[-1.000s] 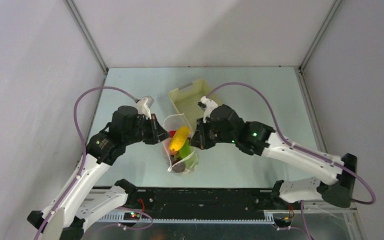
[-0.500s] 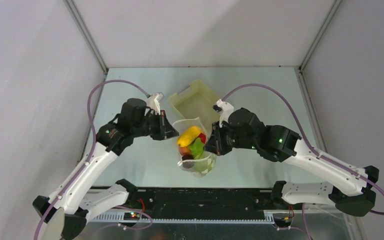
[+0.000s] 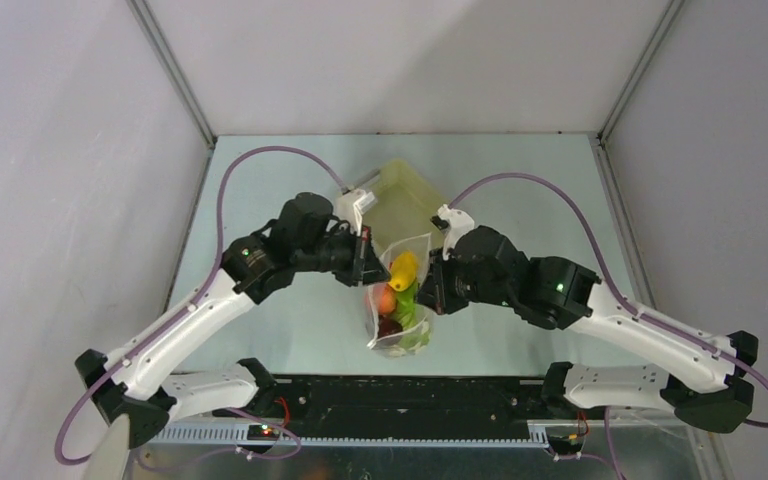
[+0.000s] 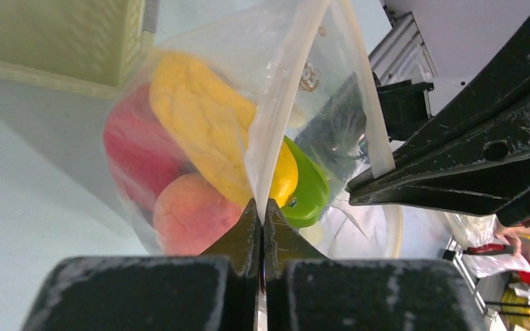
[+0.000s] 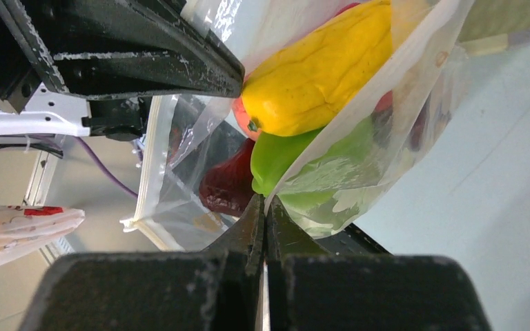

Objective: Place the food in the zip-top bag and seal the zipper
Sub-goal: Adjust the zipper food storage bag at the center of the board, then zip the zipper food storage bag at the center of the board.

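Note:
The clear zip-top bag [image 3: 401, 300] hangs between my two grippers above the table, its mouth up. Inside it show a yellow banana [image 3: 403, 270], a peach [image 3: 382, 300], a dark red apple [image 3: 390, 325] and a green piece [image 3: 407, 312]. My left gripper [image 3: 372, 268] is shut on the bag's left edge [image 4: 269, 138]; the banana [image 4: 200, 117] and the peach [image 4: 190, 214] lie just behind the film. My right gripper [image 3: 426, 290] is shut on the bag's right edge [image 5: 359, 131], next to the banana [image 5: 317, 76] and the apple [image 5: 228, 186]. The zipper strip [image 4: 369, 103] stands apart.
The pale yellow slotted basket [image 3: 405, 200] stands on the table right behind the bag, touching the left wrist's side. The black rail [image 3: 390, 400] with the arm bases runs along the near edge. Grey walls close the table on three sides.
Both grippers have carried the bag to the right and a little nearer the near edge. The bag has narrowed and hangs longer, its mouth drawn closer together.

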{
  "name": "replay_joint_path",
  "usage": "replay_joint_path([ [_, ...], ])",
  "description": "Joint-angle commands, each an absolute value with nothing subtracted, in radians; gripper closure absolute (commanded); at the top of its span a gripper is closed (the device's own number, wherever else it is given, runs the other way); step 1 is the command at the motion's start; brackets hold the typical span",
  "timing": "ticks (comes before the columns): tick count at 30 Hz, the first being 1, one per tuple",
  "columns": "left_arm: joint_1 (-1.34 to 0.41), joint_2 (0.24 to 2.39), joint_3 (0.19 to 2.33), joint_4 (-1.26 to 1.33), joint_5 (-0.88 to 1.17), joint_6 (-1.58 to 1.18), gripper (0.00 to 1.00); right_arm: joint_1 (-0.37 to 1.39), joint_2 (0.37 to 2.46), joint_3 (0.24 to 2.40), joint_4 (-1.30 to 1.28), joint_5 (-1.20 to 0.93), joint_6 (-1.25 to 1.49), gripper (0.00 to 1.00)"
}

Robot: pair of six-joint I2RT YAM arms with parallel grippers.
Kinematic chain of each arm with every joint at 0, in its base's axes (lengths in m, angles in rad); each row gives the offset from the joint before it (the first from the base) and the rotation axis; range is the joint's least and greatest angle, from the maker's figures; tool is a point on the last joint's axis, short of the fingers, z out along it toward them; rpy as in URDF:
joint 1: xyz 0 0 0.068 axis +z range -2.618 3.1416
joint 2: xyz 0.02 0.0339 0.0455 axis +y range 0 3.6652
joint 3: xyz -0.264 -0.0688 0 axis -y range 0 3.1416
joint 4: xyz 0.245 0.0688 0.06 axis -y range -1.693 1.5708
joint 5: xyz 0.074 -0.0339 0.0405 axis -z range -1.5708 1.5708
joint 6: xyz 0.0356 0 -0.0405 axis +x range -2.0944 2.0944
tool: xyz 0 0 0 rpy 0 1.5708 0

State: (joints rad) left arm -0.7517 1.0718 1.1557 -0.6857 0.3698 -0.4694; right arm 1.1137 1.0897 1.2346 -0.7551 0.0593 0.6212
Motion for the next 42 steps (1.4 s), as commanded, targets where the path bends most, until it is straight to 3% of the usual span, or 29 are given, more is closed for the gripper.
replay_joint_path([
  [1, -0.827, 1.108, 1.224, -0.568, 0.382, -0.455, 1.0, 1.121, 1.007, 1.213, -0.765, 0.138, 0.685, 1.0],
  [16, -0.958, 1.366, 1.35, -0.426, 0.4, -0.45, 1.0, 1.118, 0.842, 1.158, -0.986, 0.276, 0.865, 1.0],
  [21, -0.957, 1.42, 1.362, -0.43, 0.381, -0.428, 1.0, 0.992, 0.863, 1.081, -0.93, 0.167, 0.849, 0.99],
  [23, -0.958, 1.425, 1.358, -0.433, 0.36, -0.417, 0.95, 0.923, 0.869, 1.042, -0.887, 0.093, 0.845, 1.0],
  [26, -0.957, 1.428, 1.354, -0.433, 0.323, -0.4, 0.75, 0.862, 0.869, 0.993, -0.826, 0.054, 0.844, 1.0],
  [31, -0.954, 1.416, 1.363, -0.427, 0.311, -0.367, 0.28, 0.82, 0.862, 0.969, -0.779, 0.072, 0.865, 1.0],
  [35, -0.955, 1.358, 1.346, -0.434, 0.267, -0.334, 0.03, 0.801, 0.863, 0.963, -0.732, 0.057, 0.885, 1.0],
  [42, -0.954, 1.091, 1.11, -0.331, 0.147, -0.302, 0.0, 0.758, 0.888, 0.963, -0.686, 0.014, 0.919, 1.0],
])
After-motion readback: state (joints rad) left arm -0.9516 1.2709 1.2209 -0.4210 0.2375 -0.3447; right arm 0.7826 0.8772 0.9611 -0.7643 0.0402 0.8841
